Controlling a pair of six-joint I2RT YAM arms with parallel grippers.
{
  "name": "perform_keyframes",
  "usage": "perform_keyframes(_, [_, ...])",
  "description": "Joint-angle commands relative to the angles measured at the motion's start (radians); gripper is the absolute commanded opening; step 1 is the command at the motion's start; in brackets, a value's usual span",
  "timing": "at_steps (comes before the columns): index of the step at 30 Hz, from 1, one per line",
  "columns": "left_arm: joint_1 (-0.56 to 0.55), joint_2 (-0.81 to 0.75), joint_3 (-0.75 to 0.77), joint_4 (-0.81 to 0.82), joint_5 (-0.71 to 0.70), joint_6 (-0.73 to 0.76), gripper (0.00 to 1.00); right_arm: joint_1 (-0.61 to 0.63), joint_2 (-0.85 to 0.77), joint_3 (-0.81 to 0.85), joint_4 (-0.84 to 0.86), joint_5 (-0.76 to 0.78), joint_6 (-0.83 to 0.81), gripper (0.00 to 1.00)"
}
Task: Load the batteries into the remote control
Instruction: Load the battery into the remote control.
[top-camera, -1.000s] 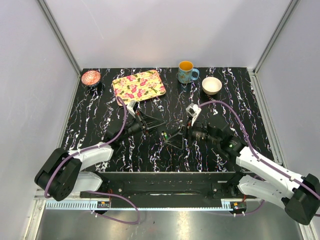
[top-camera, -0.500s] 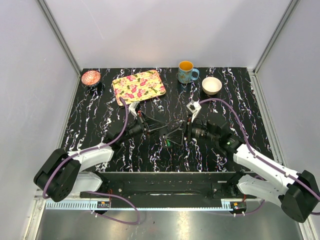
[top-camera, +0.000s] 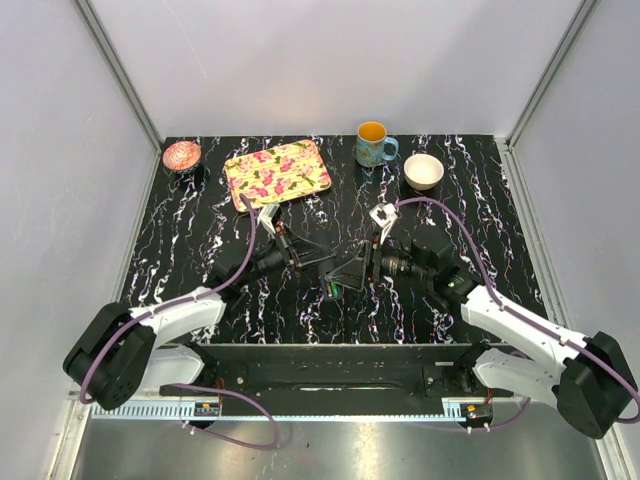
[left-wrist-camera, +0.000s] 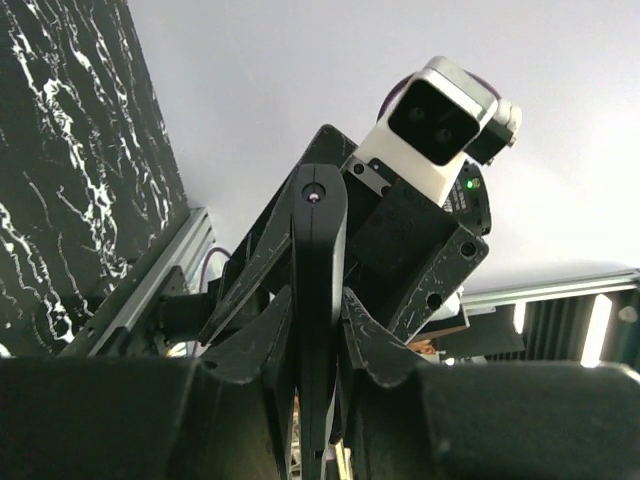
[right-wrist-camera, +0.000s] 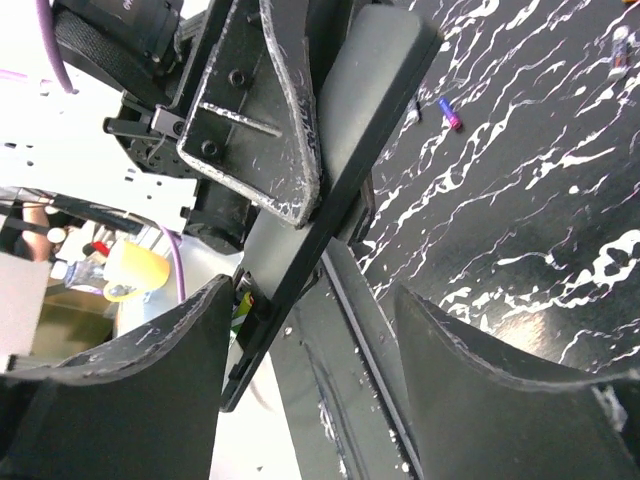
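Observation:
My left gripper (left-wrist-camera: 318, 308) is shut on the remote control (left-wrist-camera: 318, 250), a slim black bar held above the table, its end sticking out past the fingers. In the right wrist view the remote control (right-wrist-camera: 345, 150) runs diagonally, and its lower end lies between the wide-apart fingers of my right gripper (right-wrist-camera: 308, 300), which stands open. A green-yellow battery (right-wrist-camera: 243, 305) shows at that lower end, close to the left finger (right-wrist-camera: 150, 380). From above, both grippers meet at mid-table, left gripper (top-camera: 318, 264) and right gripper (top-camera: 346, 276), with a green speck of battery (top-camera: 335, 288) between them.
A few loose batteries lie on the black marbled table beyond the remote. At the back stand a floral tray (top-camera: 278, 170), a blue mug (top-camera: 373, 146), a white bowl (top-camera: 423, 171) and a pink bowl (top-camera: 181, 155).
The right gripper has only turned a little and narrowed slightly, staying beside the remote held by the left gripper. The left gripper stayed shut and shifted only slightly.

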Motion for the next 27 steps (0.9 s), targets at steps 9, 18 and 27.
perform_keyframes(9, [-0.007,-0.049,0.073,0.008,-0.004,0.055,0.0,-0.01,0.016,-0.015,-0.028,-0.101,0.068,0.54])
perform_keyframes(18, [-0.007,-0.063,0.079,0.017,0.008,0.034,0.0,-0.01,0.046,-0.015,-0.076,-0.078,0.028,0.53])
perform_keyframes(27, [-0.006,-0.077,0.087,-0.227,-0.064,0.199,0.0,-0.01,-0.001,0.115,-0.168,-0.059,0.059,0.93])
